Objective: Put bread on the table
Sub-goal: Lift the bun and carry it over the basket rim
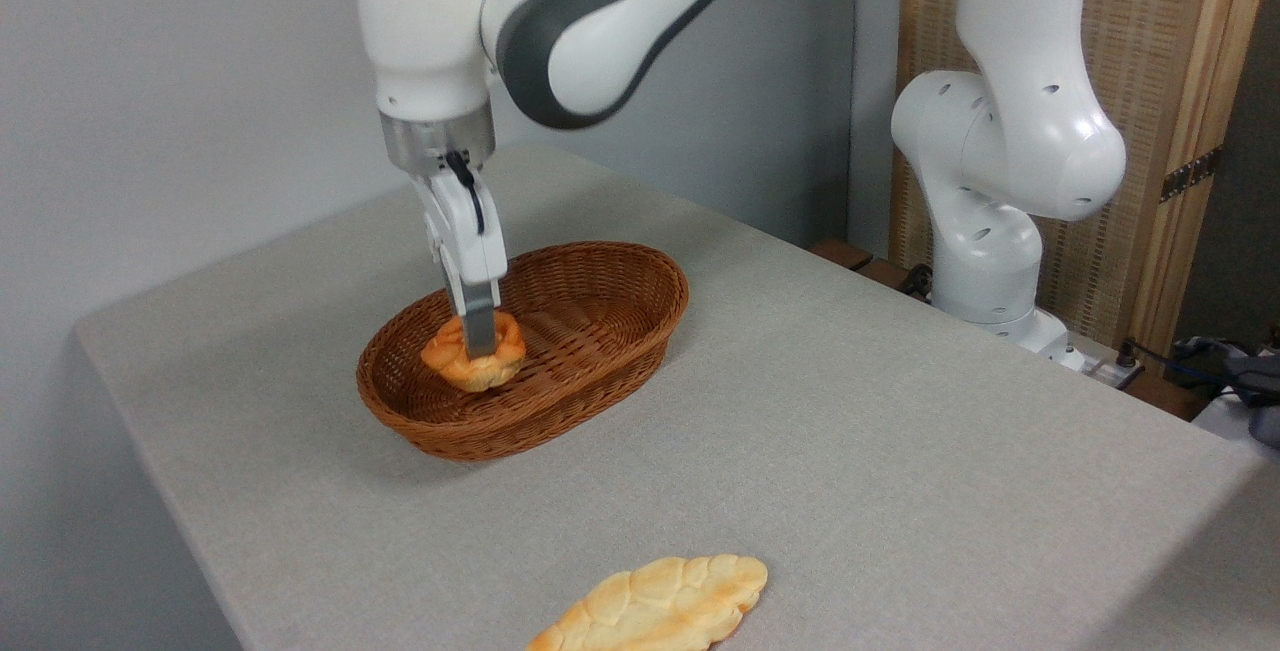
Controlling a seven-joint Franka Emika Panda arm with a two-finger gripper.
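I see the lumpy golden-orange bun [472,356] in the brown oval wicker basket [600,331]; my gripper [479,339] fingers straddle it, grip unclear. Flat pale braided loaf [655,606] cut off below.

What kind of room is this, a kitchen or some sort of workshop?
Probably a robotics lab, not a kitchen: a white robot arm is bolted beside a plain grey table, cables trail at the right edge, and the tool reaches a bun in a wicker basket.
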